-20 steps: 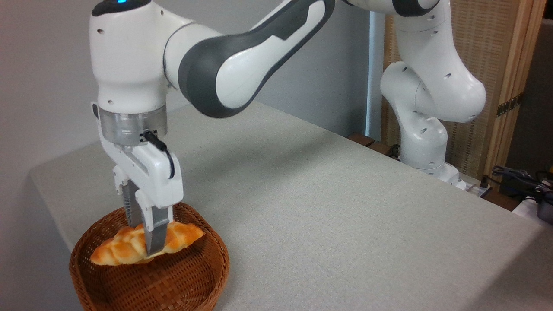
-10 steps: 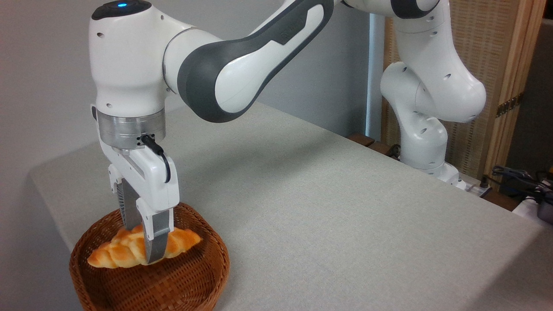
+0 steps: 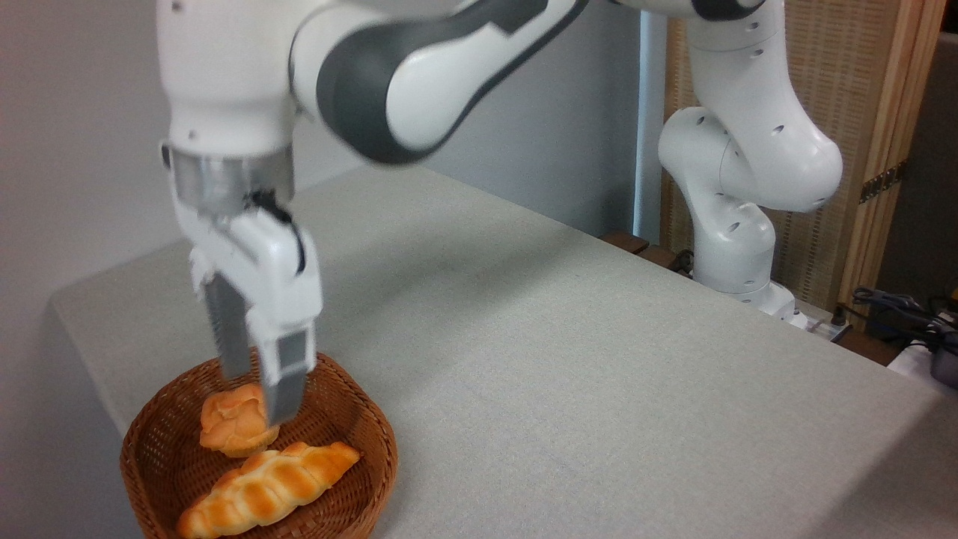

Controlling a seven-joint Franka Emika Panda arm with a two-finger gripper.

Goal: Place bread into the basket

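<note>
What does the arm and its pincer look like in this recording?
The arm is glossy white with rounded joints, dark grey panels along its links and small round holes in the shells. A bare silver metal ring sits at the wrist, where a short black cable loops down. The pincer has a boxy white body and two flat grey fingers.

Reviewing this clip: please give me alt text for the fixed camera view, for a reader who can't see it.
A long braided bread lies inside a round wicker basket beside a small round bun. The robot's pincer hangs open and empty just above them, over a grey table.
</note>
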